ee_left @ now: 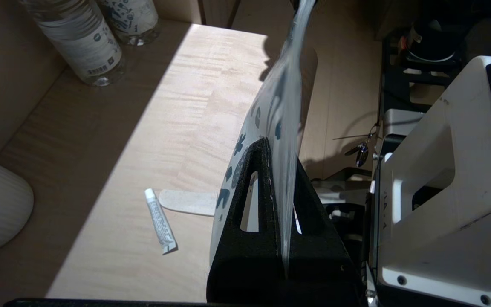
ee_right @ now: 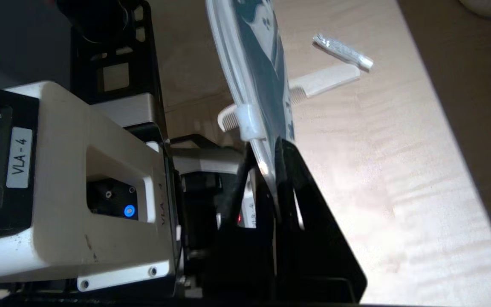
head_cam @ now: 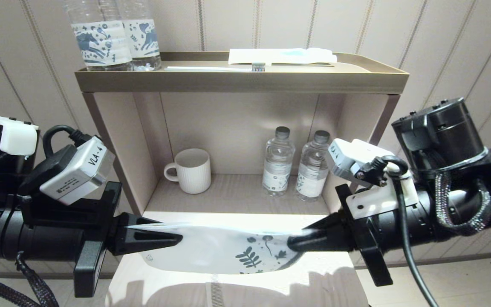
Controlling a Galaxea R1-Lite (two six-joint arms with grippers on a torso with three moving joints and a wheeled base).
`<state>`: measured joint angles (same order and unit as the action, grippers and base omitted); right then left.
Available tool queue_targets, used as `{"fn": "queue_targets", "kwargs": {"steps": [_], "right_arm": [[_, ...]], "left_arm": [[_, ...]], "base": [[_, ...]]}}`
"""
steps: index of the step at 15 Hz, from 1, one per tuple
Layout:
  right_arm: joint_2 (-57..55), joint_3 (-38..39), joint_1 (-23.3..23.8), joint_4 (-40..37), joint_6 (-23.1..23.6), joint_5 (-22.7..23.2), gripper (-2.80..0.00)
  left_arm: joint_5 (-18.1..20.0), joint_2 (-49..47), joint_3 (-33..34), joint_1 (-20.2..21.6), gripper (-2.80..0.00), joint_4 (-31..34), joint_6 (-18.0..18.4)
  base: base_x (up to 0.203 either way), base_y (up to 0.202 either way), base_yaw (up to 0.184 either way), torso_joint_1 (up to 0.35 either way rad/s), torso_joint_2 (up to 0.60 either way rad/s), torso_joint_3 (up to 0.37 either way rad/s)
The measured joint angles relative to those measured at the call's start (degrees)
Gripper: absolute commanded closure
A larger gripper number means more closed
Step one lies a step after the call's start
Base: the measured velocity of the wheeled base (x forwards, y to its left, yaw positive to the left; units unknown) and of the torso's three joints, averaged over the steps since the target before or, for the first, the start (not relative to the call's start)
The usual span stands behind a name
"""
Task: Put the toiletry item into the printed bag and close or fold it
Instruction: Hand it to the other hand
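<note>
- Standing behind everything is the shelf unit, its lit lower board under both arms; a mug and two water bottles sit at the back
- Hanging in the air above that board is the printed bag, stretched between the two arms with its long axis running left to right, broad face toward the head camera, leaf print at the robot's right end
- Closing on the bag's plain end, the left gripper has its fingers pinched flat on the plastic
- Pinching the printed end, the right gripper is clamped the same way, with the white slider just beyond its fingertips on the zip edge
- Lying on the board below and behind the bag, well apart from both grippers, is a pale comb; its long axis runs roughly crosswise to the hanging bag and it passes under it
- Smallest is the toothpaste tube, just beside the comb's end, cap pointing toward the shelf back; neither item is in the bag yet, and either arm would have to let go to reach them
</note>
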<state>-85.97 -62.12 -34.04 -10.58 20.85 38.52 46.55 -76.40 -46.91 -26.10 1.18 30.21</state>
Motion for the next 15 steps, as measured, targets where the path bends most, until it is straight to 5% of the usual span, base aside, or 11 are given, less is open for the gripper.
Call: {"fn": "queue_targets", "kwargs": {"steps": [15], "right_arm": [[-5.9,-7.6,-4.3,-0.2,-0.7,-0.2,0.0]], "left_arm": [[0.1,-0.9,0.3,-2.1,0.0,0.1,-0.3]], "base": [[0.0,0.0,0.0,0.0,0.0,0.0]]}}
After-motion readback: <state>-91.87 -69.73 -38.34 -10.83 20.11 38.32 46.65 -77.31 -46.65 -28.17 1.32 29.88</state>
